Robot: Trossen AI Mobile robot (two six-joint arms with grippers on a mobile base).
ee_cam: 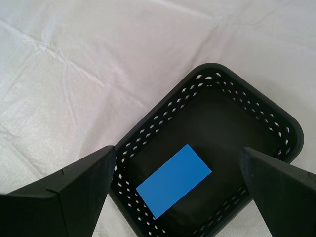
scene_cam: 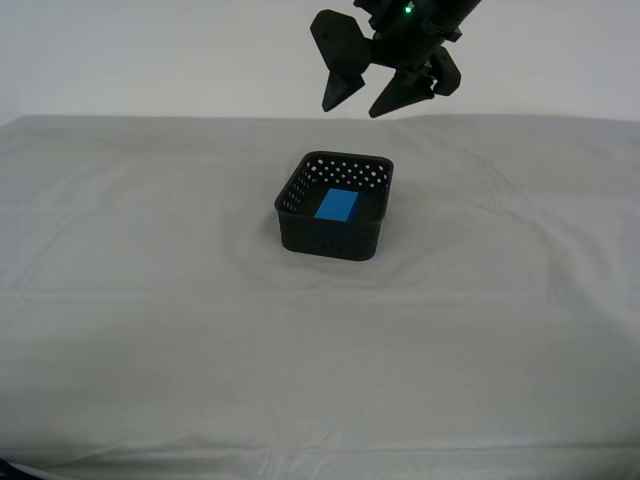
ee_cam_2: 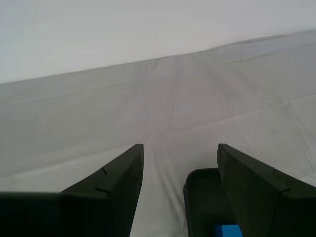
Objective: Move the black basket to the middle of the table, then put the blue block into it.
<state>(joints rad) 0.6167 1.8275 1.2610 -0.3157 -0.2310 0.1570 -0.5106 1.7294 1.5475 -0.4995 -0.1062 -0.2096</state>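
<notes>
basket: black basket (scene_cam: 330, 240) sits upright around mid-table (scene_cam: 150, 300), a bit nearer the far edge than the near one, well clear of both side edges.
block: blue block (scene_cam: 336, 205) lies flat on the basket floor, inside the walls.
first pincer: my first gripper (ee_cam: 177, 153) hangs over the basket (ee_cam: 276, 118), jaws spread wide and nothing between them. We see the block (ee_cam: 174, 180) below the gap, apart from both fingers.
second pincer: my second gripper (ee_cam_2: 180, 146) has its jaws parted and empty. One basket corner (ee_cam_2: 202, 197) and a sliver of the block (ee_cam_2: 227, 230) show beside one finger.
exterior only: one raised gripper (scene_cam: 354, 108) above the basket's far rim, not touching it, fingers apart. We can't tell for sure which arm it is. Green light (scene_cam: 408, 9) lit on its body.
wrist only: the first wrist view shows the whole block face, plain blue, and the rows of holes in the basket walls.
</notes>
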